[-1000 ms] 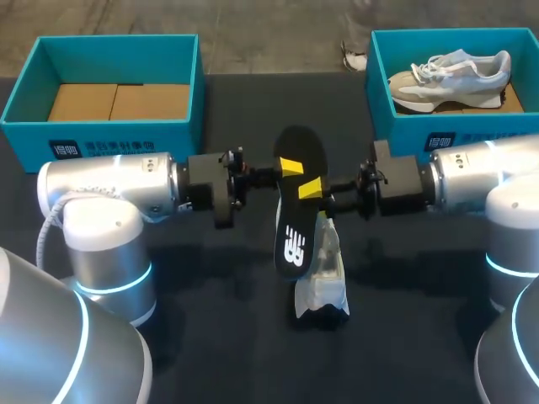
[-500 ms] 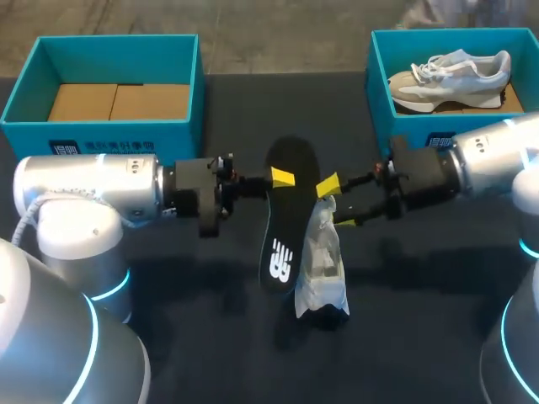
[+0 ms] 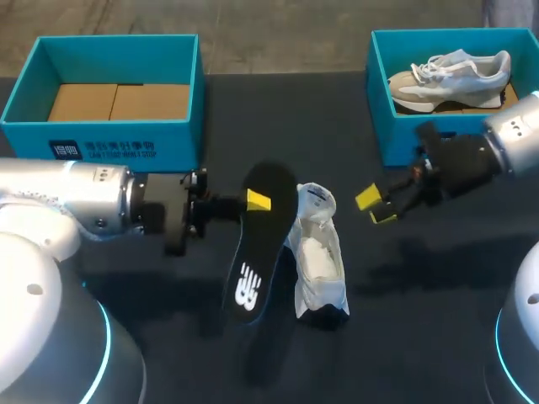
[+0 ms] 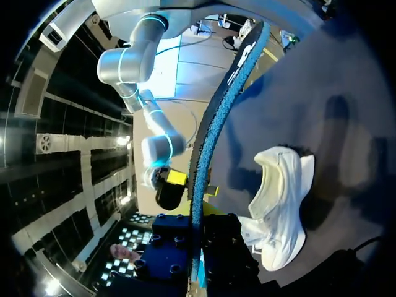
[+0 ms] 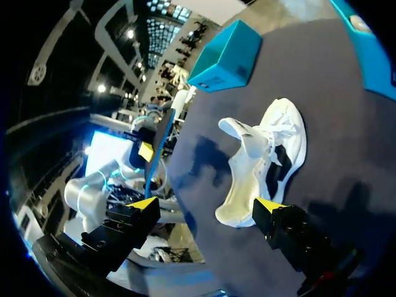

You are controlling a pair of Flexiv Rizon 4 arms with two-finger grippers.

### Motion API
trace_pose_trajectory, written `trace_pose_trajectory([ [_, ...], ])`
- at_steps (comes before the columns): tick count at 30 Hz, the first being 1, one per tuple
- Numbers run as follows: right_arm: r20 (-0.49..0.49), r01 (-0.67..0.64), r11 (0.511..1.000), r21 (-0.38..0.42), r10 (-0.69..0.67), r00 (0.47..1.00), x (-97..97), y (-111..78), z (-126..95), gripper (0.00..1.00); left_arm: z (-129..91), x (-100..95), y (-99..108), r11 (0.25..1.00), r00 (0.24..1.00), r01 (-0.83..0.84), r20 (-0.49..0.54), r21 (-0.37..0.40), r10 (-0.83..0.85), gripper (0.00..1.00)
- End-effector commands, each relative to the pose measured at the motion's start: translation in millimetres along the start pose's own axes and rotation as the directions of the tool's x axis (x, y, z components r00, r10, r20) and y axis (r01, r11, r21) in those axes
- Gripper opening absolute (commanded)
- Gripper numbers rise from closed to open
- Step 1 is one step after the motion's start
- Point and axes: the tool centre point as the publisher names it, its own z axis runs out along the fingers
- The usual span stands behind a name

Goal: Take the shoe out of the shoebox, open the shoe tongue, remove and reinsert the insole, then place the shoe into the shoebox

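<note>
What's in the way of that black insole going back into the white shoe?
Nothing visible. The left claw holds the insole right beside the shoe, whose opening faces up and looks unblocked. The right claw hangs open off to the shoe's other side, apart from it.

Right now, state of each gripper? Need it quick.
Left gripper: shut on the black insole.
Right gripper: open, empty, apart from the white shoe.
</note>
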Motion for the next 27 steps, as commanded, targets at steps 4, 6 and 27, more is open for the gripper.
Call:
trace_pose_trajectory([
  [4, 0.009, 0.052, 0.998, 0.038, -0.052, 0.999, -2.2, -8.1, -18.4, 1.00, -14.2, -4.2, -30.8, 0.998, 0.996, 0.001, -0.094, 0.057, 0.004, 0.00],
  [6, 0.009, 0.052, 0.998, 0.038, -0.052, 0.999, -2.2, -8.1, -18.4, 1.00, -14.2, -4.2, -30.8, 0.998, 0.996, 0.001, -0.094, 0.057, 0.004, 0.00],
  [27, 0.135, 0.356, 0.924, 0.141, -0.374, 0.917, -33.0, -59.4, -41.5, 1.00, -2.7, 3.4, -73.1, 0.984, 0.984, 0.166, -0.080, 0.070, -0.160, 0.00],
])
